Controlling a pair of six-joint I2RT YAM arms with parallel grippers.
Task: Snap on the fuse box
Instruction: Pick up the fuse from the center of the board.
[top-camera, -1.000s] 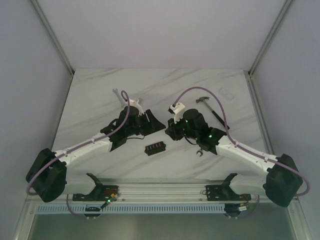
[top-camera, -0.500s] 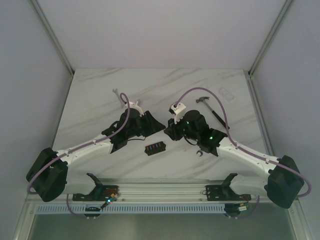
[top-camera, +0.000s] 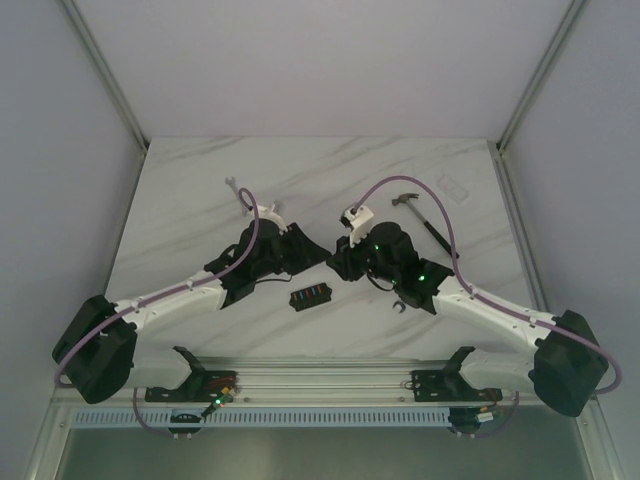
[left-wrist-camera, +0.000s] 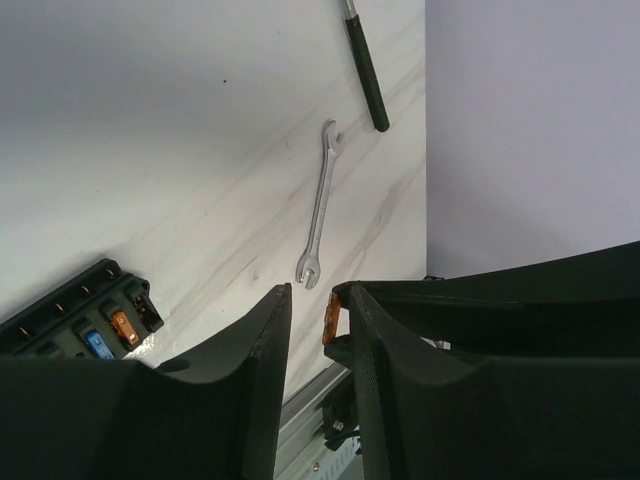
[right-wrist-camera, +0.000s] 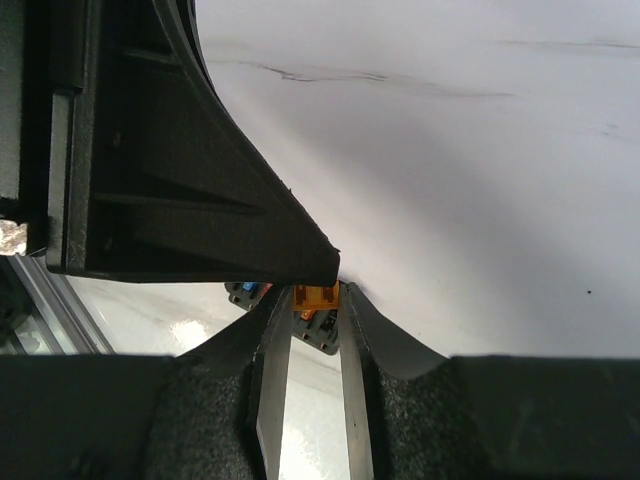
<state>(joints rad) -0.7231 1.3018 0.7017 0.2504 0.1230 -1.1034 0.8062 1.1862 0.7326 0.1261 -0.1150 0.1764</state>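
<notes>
The fuse box (top-camera: 310, 297), a small black block with orange and blue fuses, lies on the marble table between the two arms; it also shows as the fuse box (left-wrist-camera: 85, 322) at the lower left of the left wrist view and the fuse box (right-wrist-camera: 320, 331) beyond the right fingertips. My right gripper (right-wrist-camera: 316, 292) is shut on a tiny orange fuse (right-wrist-camera: 316, 296), held above the box. My left gripper (left-wrist-camera: 318, 296) has its jaws on either side of that fuse (left-wrist-camera: 331, 318), narrowly open, with a gap at its left finger. From above, both grippers (top-camera: 318, 250) (top-camera: 336, 260) meet tip to tip.
A silver wrench (left-wrist-camera: 320, 205) lies by the right arm, and a second wrench (top-camera: 232, 186) at the far left. A hammer (top-camera: 415, 211) lies at the far right and a clear plastic piece (top-camera: 453, 188) beyond it. The metal rail (top-camera: 320, 385) runs along the near edge.
My left gripper has hardly moved, and its jaws have narrowed around the orange fuse. The right gripper has shifted slightly left, still shut on the fuse.
</notes>
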